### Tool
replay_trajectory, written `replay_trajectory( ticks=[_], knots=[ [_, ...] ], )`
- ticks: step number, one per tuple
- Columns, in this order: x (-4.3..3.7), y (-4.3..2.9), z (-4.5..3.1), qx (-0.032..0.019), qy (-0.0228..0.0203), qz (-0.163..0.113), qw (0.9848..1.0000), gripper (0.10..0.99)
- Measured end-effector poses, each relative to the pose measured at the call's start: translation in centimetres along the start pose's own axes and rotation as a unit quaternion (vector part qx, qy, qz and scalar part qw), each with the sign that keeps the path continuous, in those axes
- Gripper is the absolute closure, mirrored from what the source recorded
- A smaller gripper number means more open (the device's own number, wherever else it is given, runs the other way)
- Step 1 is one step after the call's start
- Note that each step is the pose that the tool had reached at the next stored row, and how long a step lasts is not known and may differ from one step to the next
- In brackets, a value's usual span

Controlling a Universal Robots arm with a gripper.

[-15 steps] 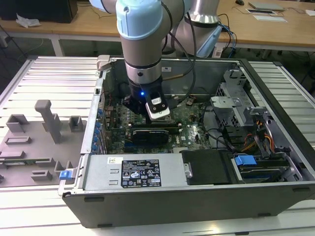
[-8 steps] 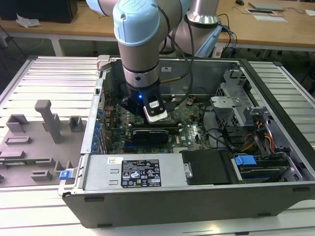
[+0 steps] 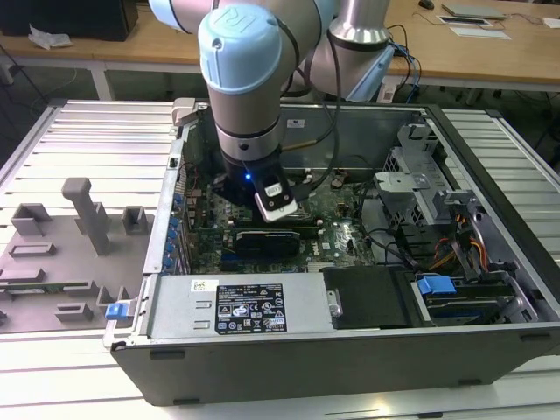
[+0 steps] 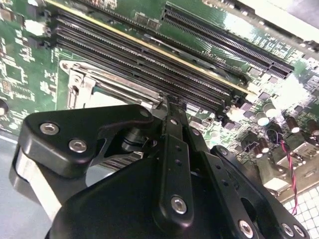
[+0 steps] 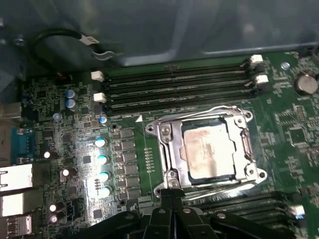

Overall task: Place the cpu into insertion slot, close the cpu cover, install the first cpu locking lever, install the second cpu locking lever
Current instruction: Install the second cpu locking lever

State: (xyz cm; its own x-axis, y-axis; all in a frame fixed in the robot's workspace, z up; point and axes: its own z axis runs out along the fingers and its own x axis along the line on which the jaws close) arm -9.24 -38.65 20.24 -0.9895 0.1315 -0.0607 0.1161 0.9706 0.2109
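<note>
The hand (image 5: 170, 195), fingertips pressed together, hovered just beside the cpu cover (image 5: 169, 144) framing the cpu (image 5: 207, 149); the insertion slot lay hidden beneath.

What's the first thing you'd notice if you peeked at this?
A big pale-blue robot arm reaches down into an open computer case. In the first wrist view, the silver cpu sits in its socket under the shiny cpu cover, with the black tool right beside it.
</note>
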Motion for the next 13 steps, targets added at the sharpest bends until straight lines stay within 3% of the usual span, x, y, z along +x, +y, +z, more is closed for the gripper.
replay_trajectory(
  ticks=[5, 9, 12, 13],
  knots=[
    [0.17, -0.11, 0.42, -0.005, 0.004, -0.015, 0.9999, 0.98],
    [0.18, -0.14, 0.54, -0.005, 0.0053, -0.021, 0.9997, 0.98],
    [0.14, -0.02, 0.01, -0.0054, 0.0051, -0.021, 0.9997, 0.98],
    [0.11, 0.1, -0.54, -0.0052, 0.0052, -0.021, 0.9997, 0.98]
  ],
)
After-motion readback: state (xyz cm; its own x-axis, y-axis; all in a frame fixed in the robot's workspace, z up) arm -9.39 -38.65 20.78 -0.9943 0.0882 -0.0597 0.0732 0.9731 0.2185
